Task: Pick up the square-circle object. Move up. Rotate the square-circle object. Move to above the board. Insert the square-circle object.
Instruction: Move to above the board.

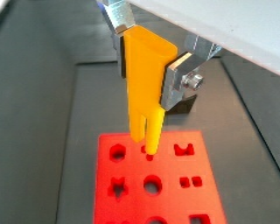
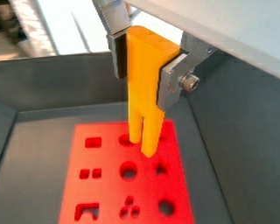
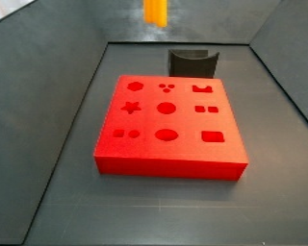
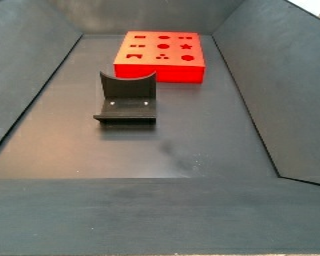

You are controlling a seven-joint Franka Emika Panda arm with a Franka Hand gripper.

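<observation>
Square-circle object (image 1: pixel 145 83) hangs upright w/ its two prongs down, clamped in your end effector (image 1: pixel 152 68). Both wrist views show silver fingers (image 2: pixel 173 80) pressing its sides, so the end effector is closed on the piece. You see it well above the board (image 1: pixel 154 179), prong tips over the cut-outs near one edge of the red top. In a side view only the piece's lower end (image 3: pixel 156 11) shows at the frame's upper edge, high over the surface (image 3: pixel 66 192). Board (image 3: pixel 169 128) lies flat on the surface; the dark curved holder (image 3: pixel 192 63) stands just beyond it. Another side view: holder (image 4: pixel 127 97) nearer the cam, board (image 4: pixel 162 55) behind, end effector out of frame.
</observation>
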